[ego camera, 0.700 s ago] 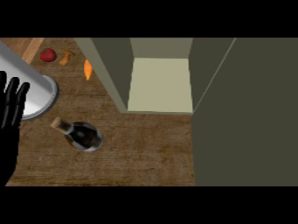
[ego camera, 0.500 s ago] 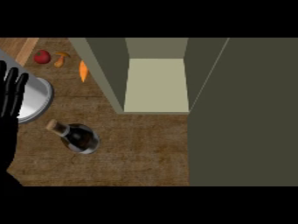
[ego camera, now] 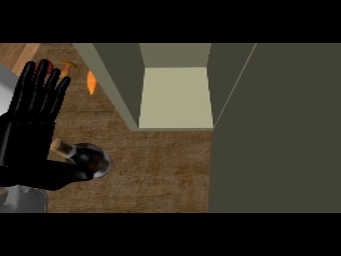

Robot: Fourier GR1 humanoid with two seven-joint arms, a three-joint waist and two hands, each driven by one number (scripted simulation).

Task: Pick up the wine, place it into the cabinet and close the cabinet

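Dark glass, the wine (ego camera: 92,159) stands on the wooden counter (ego camera: 158,170) at lower left of the frame, its cork end pointing up-left. Above and right of it the cabinet (ego camera: 174,97) is open, its pale shelf bare. Over the bottle's left side is the left hand (ego camera: 27,135), fingers straight and pointing up, thumb lying against the bottle. An orange thing (ego camera: 92,82) lies beside the fingertips.
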